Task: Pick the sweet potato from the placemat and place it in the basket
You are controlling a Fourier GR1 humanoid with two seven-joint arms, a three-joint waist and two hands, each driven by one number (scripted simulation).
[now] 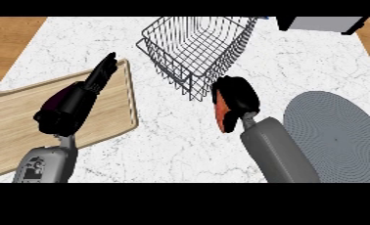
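The white marble bench (173, 141) carries a wooden board (29, 116) at left, a round grey placemat (332, 126) at right and a wire basket (170, 65) at the far middle. The left hand (76, 101) lies over the board, fingers straight and released. The right hand (237, 94) has its fingers curled round the orange sweet potato (221, 116), off the placemat and just beside the basket's near corner.

One basket (172, 71); one sweet potato (220, 116); one placemat (334, 133); one wooden board (115, 114)

Lighting: bright, even, diffuse across the white marble counter (180, 136). Shadows: faint, soft, beneath the wire basket (173, 67).
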